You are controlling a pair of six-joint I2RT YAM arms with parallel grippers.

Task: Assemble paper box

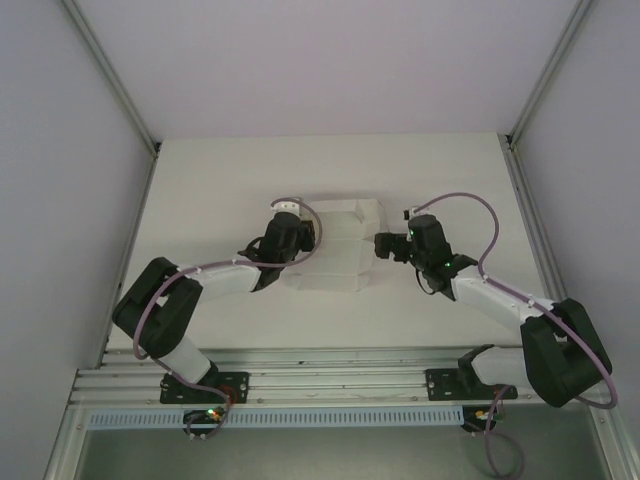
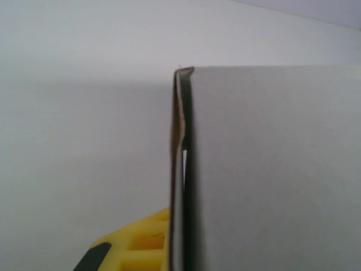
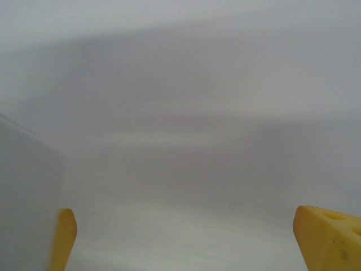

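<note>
The paper box [image 1: 335, 250] is a partly folded white cardboard sheet in the middle of the table, some panels raised. My left gripper [image 1: 303, 236] is at its left edge. In the left wrist view a raised wall of the paper box [image 2: 271, 169] stands edge-on, one yellow finger [image 2: 138, 243] presses against its left face, and the other finger is hidden behind the panel. My right gripper [image 1: 384, 245] is at the box's right edge. In the right wrist view its yellow fingertips [image 3: 63, 237] stand wide apart, open, with white cardboard [image 3: 180, 141] close in front of them.
The white table [image 1: 200, 180] is walled by pale panels on the left, right and back. An aluminium rail [image 1: 330, 385] with both arm bases runs along the near edge. Purple cables loop off each arm.
</note>
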